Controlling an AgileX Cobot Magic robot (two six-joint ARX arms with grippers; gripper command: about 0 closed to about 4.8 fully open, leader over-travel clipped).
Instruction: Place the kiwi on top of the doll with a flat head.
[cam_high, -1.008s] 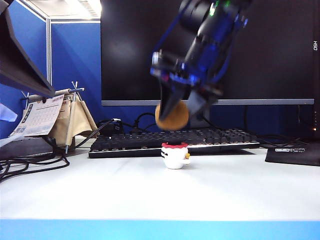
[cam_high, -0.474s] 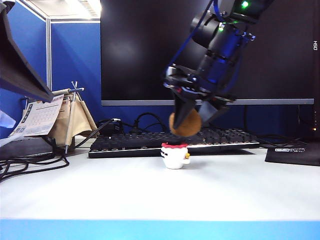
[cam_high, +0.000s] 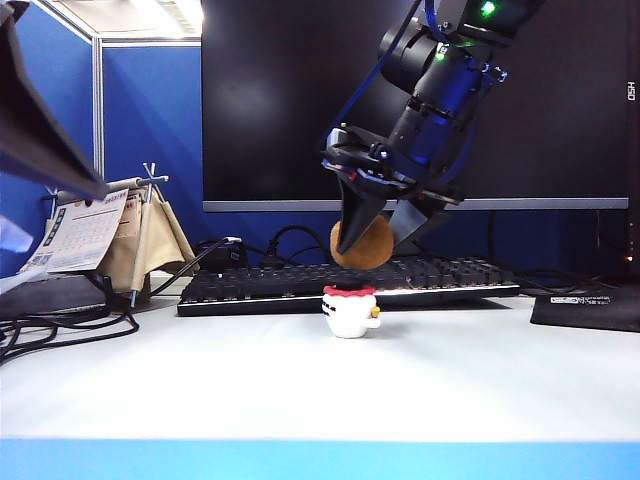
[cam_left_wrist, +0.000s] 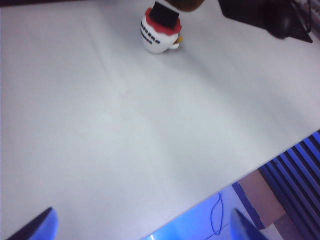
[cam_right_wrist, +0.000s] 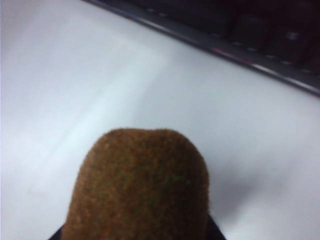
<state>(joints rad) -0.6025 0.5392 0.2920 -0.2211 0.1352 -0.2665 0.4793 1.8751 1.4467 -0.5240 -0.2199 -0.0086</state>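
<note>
The brown fuzzy kiwi (cam_high: 364, 250) hangs in the air, pinched between the fingers of my right gripper (cam_high: 370, 240), which is shut on it. It is just above the doll with a flat head (cam_high: 350, 311), with a small gap over the doll's black top. The doll stands upright on the white table. In the right wrist view the kiwi (cam_right_wrist: 137, 187) fills the foreground and hides the doll. My left gripper (cam_left_wrist: 142, 231) is open and empty, far from the doll (cam_left_wrist: 159, 32), low over the table near its front edge.
A black keyboard (cam_high: 300, 281) lies right behind the doll, under a large dark monitor (cam_high: 280, 100). A desk calendar on a stand (cam_high: 95, 235) and cables (cam_high: 60, 325) are at the left. A black pad (cam_high: 590, 305) is at the right. The table's blue front edge (cam_high: 320, 460) runs along the foreground.
My right gripper has carried the kiwi to the right and a little lower, over the doll. The doll has not moved.
</note>
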